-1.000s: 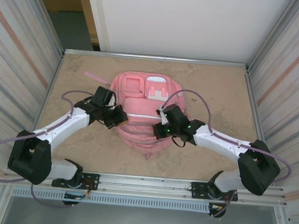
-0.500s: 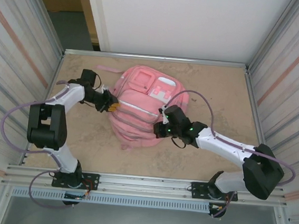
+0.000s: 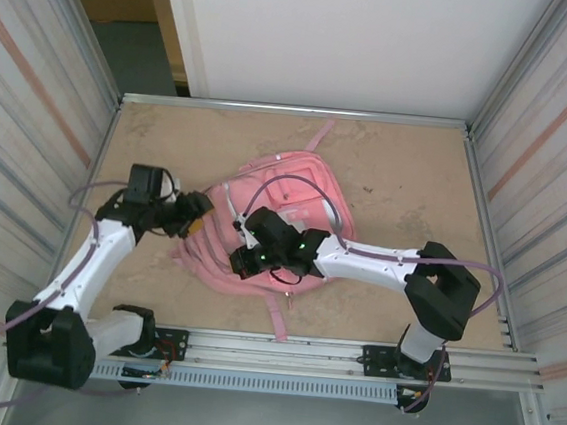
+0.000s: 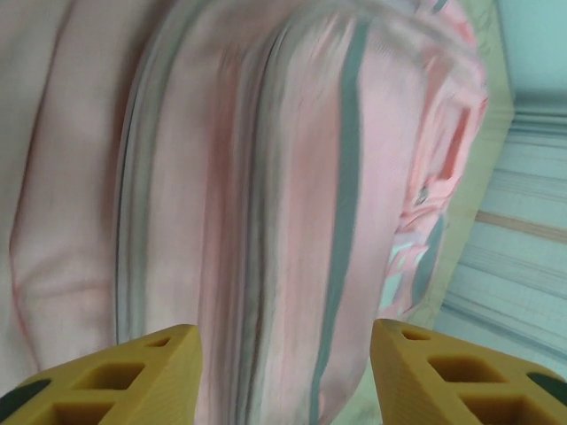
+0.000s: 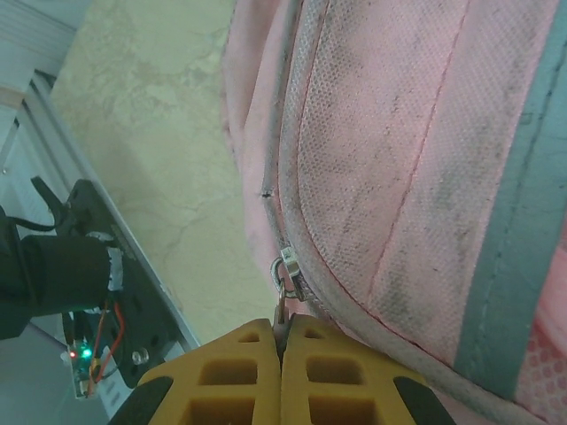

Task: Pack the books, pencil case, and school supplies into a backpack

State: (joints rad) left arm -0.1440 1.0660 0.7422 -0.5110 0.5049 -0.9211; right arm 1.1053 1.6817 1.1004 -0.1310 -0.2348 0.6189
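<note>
The pink backpack [image 3: 211, 256] lies in the middle of the table, its straps spread toward the far and near edges. At its left side my left gripper [image 3: 198, 225] stands open, its yellow fingers [image 4: 115, 376] wide apart in front of the striped pink fabric [image 4: 266, 177] and holding nothing. My right gripper [image 3: 242, 262] is at the bag's near-left edge. It is shut on the metal zipper pull [image 5: 281, 305], which hangs from the slider [image 5: 289, 268] on the zip seam. The books, pencil case and school supplies are out of view.
A loose pink strap [image 3: 277, 320] trails toward the near metal rail [image 3: 280, 348], and another strap [image 3: 317, 135] points to the far edge. Ribbed metal walls [image 3: 28, 148] close in both sides. Bare tabletop [image 3: 417, 185] lies to the right of the bag.
The backpack has been turned and dragged toward the near left, its straps now showing. My left gripper has opened and let go of it. My right gripper has travelled left, still shut.
</note>
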